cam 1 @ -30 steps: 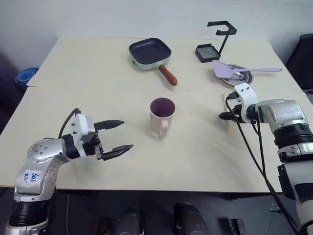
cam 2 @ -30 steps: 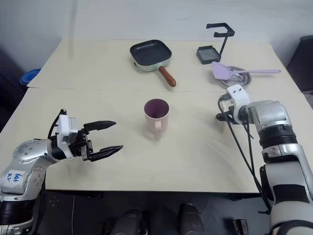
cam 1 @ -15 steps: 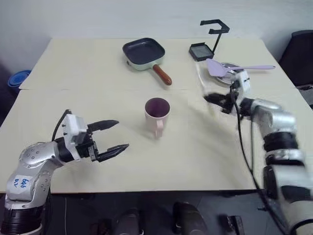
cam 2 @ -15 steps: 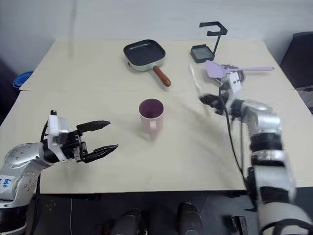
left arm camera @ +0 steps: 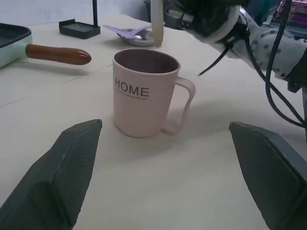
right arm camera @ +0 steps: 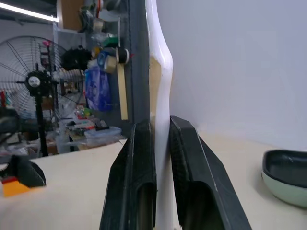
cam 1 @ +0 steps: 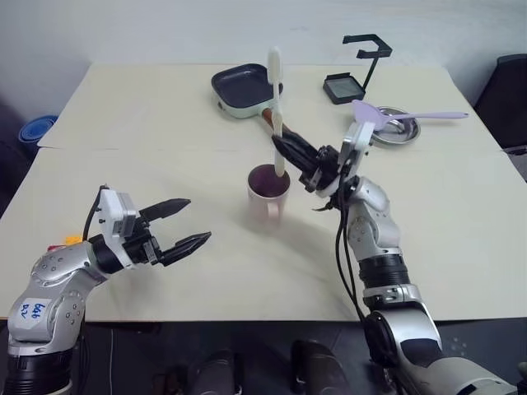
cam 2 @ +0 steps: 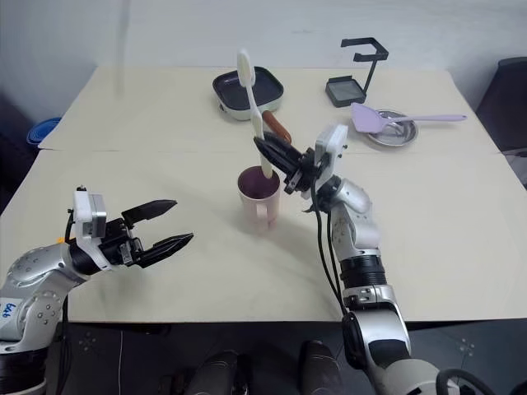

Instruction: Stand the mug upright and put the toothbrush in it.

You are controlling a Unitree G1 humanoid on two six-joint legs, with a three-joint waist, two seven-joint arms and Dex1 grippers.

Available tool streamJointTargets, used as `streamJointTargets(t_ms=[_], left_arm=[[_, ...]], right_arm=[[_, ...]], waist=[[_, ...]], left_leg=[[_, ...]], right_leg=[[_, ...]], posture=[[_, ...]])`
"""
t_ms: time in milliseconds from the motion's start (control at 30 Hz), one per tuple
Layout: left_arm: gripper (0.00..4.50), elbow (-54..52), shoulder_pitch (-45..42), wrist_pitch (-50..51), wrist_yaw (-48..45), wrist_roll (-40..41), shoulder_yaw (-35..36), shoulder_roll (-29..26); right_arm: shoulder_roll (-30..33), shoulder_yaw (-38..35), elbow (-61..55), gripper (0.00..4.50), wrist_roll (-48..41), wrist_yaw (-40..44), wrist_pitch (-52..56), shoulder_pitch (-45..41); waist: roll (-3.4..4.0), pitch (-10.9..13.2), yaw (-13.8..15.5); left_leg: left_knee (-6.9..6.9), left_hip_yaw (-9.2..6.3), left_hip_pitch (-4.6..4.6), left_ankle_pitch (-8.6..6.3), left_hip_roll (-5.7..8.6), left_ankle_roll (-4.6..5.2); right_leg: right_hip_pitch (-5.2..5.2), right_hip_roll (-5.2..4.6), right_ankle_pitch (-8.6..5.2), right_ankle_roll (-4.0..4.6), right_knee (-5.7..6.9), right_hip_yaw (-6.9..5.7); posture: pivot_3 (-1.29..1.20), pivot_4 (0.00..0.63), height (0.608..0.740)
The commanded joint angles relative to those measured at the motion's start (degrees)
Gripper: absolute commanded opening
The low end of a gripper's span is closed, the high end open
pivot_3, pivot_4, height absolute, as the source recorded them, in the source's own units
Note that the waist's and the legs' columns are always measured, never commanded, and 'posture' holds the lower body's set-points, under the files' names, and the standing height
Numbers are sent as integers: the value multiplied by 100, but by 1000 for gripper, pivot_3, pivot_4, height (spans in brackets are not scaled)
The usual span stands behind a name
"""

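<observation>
1. From the head camera's left eye, the mug [cam 1: 269, 190] is standing upright near the middle of the desk [cam 1: 148, 115], with its handle facing the near edge. The right gripper [cam 1: 284, 146] is pinching the toothbrush [cam 1: 276, 111] tight and holding it straight up, with the low end just over the mug's open top or dipping into it. I cannot tell which. The left gripper [cam 1: 188, 224] is waiting at the near left, well apart from the mug, with its fingers spread wide and nothing in them.

2. From the right eye, a dark pan [cam 2: 249, 92] is sitting at the far side, and a purple spatula [cam 2: 403, 120] is lying on a small metal dish [cam 2: 394, 136] at the far right.

3. From the left wrist, the mug is standing between the two open fingers but far from them, showing the word HOME.

4. From the right wrist, the two fingers [right arm camera: 135, 158] are squeezing the white toothbrush low on its handle.

5. The toothbrush looks light, thin, stiff and a bit slippery, so a grip on the lower handle seems best. The mug looks hard and could crack or tip if it gets bumped.
</observation>
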State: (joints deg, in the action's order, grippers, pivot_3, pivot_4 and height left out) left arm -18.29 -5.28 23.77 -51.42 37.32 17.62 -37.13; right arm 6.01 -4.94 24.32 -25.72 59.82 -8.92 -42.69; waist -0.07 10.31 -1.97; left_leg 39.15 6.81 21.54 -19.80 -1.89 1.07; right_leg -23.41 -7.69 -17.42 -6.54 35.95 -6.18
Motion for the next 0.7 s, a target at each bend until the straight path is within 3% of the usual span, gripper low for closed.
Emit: streamJointTargets(t_ms=[33, 200, 367, 567, 700], left_arm=[[4500, -74, -34, -70, 21, 39, 52, -38], [4500, -140, 88, -72, 25, 62, 153, -71], [4500, -101, 295, -185, 14, -23, 299, -115], [4500, -6, 987, -524, -162, -395, 486, -340], [4500, 86, 1623, -1286, 47, -934, 860, -181]], right_arm=[[-9, -32, 266, 1020, 48, 252, -662, -117], [242, -31, 109, 2741, -11, 494, -704, -28], [879, -157, -257, 4348, -23, 711, -585, 352], [2014, -229, -209, 4440, 129, 1396, -903, 1109], [3057, -418, 91, 4440, 23, 2584, -1274, 1807]], waist=[[0, 0, -13], [0, 0, -40], [0, 0, 4], [-1, 1, 37], [-2, 1, 46]], left_leg=[[0, 0, 0, 0, -1, -1], [-1, 0, -2, 1, -5, -1], [0, -1, -2, 0, -3, -1], [-1, 2, -2, -3, 2, 5], [-2, 6, -7, -4, 1, 7]], right_leg=[[0, 1, 0, 0, 0, 0], [0, 2, 0, 1, 1, 2], [1, -4, 0, 1, 0, 3], [3, -10, 0, 1, -5, 3], [6, -10, 0, 1, -8, 4]], posture=[[0, 150, 740], [0, 150, 740], [0, 150, 740], [0, 150, 740], [0, 150, 740]])
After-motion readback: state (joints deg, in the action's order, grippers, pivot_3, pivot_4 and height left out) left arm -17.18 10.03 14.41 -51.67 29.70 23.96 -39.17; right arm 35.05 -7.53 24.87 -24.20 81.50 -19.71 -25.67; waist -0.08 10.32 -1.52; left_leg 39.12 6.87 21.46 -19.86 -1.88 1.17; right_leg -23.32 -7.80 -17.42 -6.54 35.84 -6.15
